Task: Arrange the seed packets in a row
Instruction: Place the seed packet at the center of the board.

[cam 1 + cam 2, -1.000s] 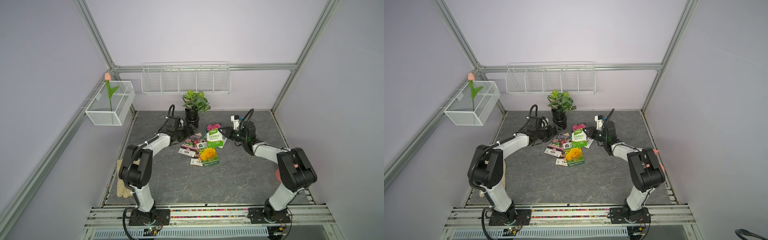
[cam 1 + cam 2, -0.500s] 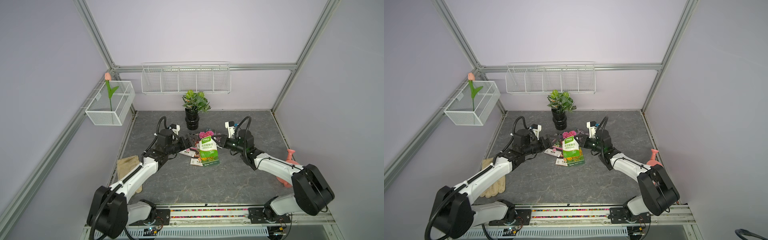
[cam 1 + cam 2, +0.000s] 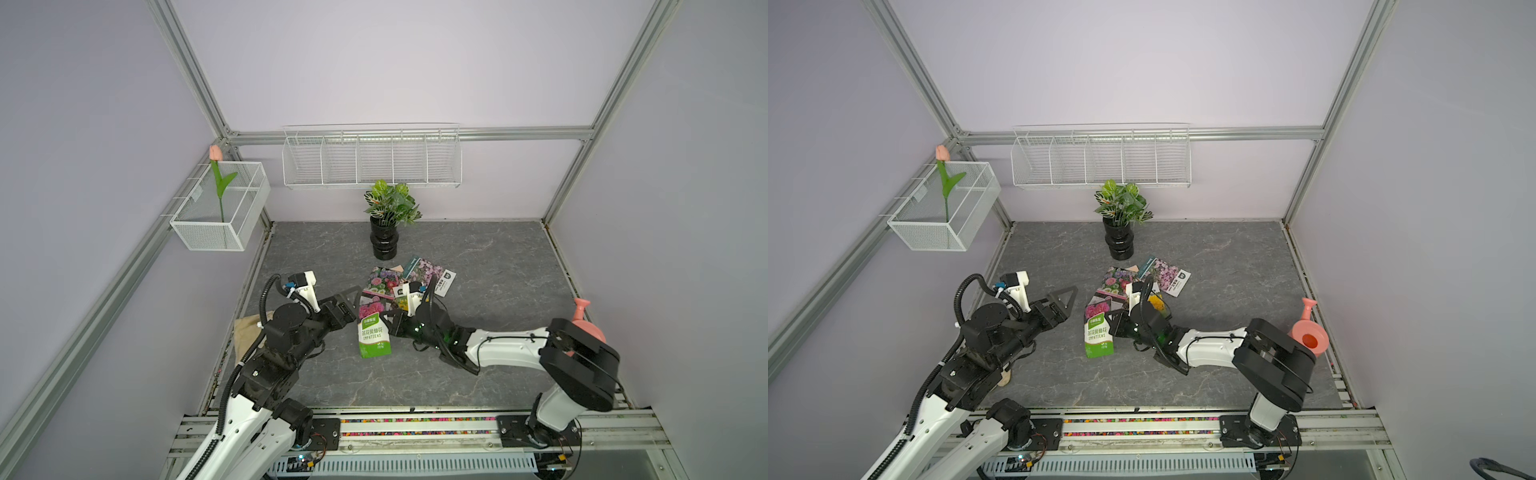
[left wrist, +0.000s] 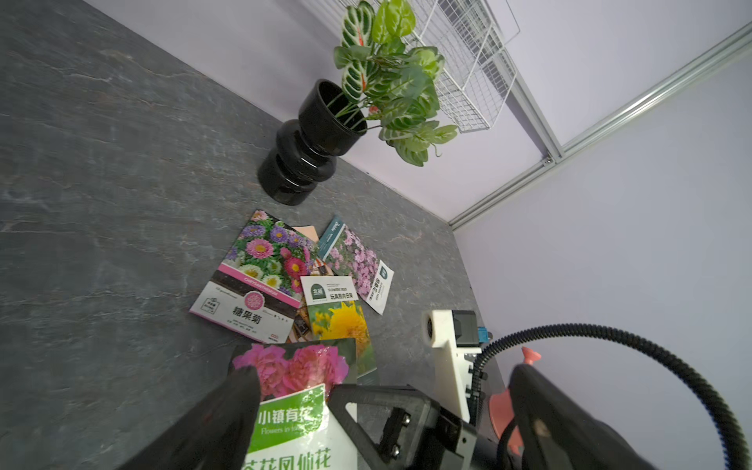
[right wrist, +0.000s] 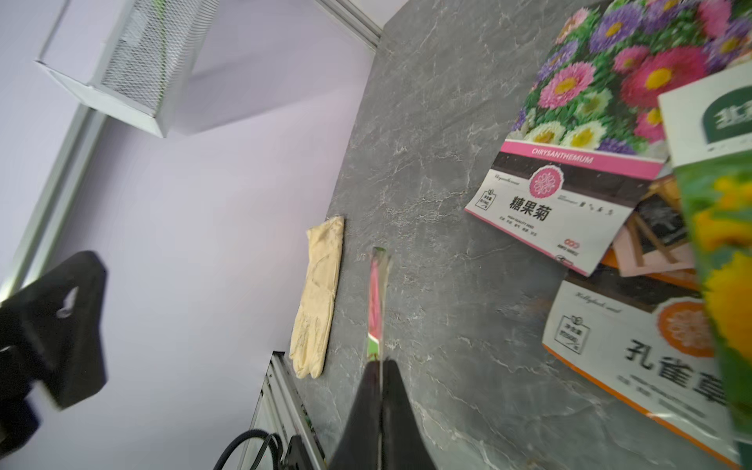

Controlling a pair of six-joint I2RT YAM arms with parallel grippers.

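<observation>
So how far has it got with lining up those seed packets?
Barely started: nothing looks done, no row yet. In hand: the right gripper is shut on the green packet, with the open left gripper beside it. Left: the mixed pink packet, lilac packet, yellow packet, orange packet and beige packet lie overlapping in a heap, all waiting to be spread out.

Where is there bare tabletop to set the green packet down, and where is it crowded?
Bare: between the green packet and front rail; between lilac packet and watering can. Crowded: overlapping packets before the black vase.
</observation>
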